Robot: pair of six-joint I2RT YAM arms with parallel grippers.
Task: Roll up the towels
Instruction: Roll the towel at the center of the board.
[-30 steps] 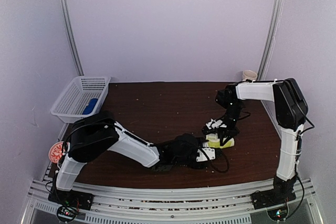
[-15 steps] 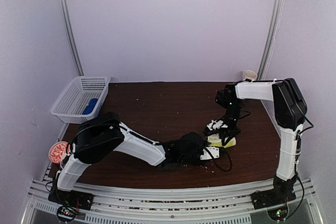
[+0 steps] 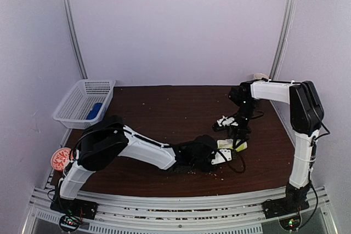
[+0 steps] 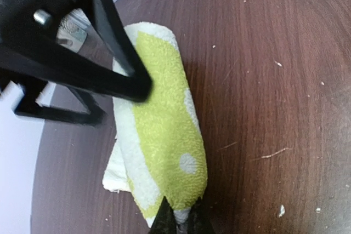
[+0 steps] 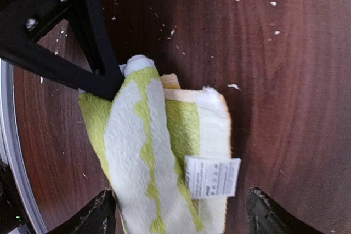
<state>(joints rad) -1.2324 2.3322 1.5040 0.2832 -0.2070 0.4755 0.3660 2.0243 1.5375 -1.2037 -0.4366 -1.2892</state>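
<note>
On the table point(image 3: 164, 110), the basket point(image 3: 77, 114) at the far left holds the blue towel point(image 3: 94, 111). The rolled yellow-green towel point(image 4: 164, 141) lies right of centre, its long axis running away from the left hand point(image 4: 178, 220), which pinches its near end. The right hand point(image 5: 184, 215) hangs released above.

**L gripper point(image 4: 178, 220) shuts on yellow towel point(image 4: 164, 135), R gripper point(image 5: 181, 215) lets go**

L gripper has reached further right; its jaws, wide a sec ago, now pinch the towel's near end. R gripper was clamped down on the roll; it's since spread its fingers & lifted up and back off it
</note>
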